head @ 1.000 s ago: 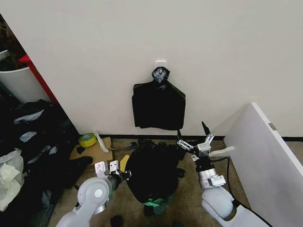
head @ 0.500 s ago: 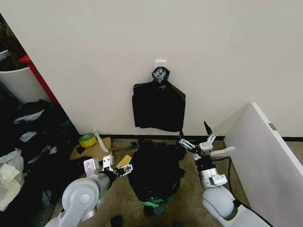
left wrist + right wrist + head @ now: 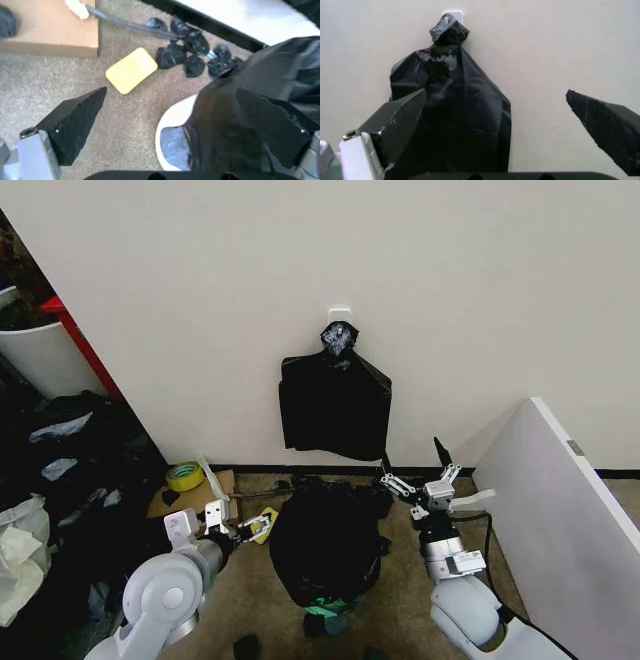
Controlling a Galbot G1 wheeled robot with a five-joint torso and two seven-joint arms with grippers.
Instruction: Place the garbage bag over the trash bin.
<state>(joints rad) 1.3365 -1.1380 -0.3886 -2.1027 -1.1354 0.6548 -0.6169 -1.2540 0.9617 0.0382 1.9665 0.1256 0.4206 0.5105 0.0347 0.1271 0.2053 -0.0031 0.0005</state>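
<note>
At the lower centre of the head view, the garbage bag (image 3: 325, 545) is draped over the trash bin (image 3: 328, 610), glossy black plastic covering its top and sides, with only a strip of pale green showing at the base. In the left wrist view the bag (image 3: 250, 123) leaves a curved section of the white bin (image 3: 172, 138) rim uncovered on one side. The left gripper (image 3: 243, 529) sits at lower left of the head view, just beside the bag, jaws spread wide and grasping nothing; the wrist view shows its two dark fingers (image 3: 75, 125) apart, one over bare carpet and one over the bag. The right gripper (image 3: 418, 483) is at lower right of centre, raised beside the bag's upper edge, jaws likewise released and empty. A yellow pad (image 3: 131, 70) lies on the carpet near the left gripper, with small black scraps (image 3: 192, 56) further along by the skirting. Beyond, at mid left, a flat cardboard sheet (image 3: 200, 500) carries a roll of yellow tape (image 3: 185, 476). A white panel (image 3: 560, 530) leans at right. On the wall, upper centre, a bunch of black bags (image 3: 335, 405) hangs from a white hook (image 3: 340, 313). A white drum (image 3: 40, 355) with a red frame stands at far left. No legible writing or labels can be read.
</note>
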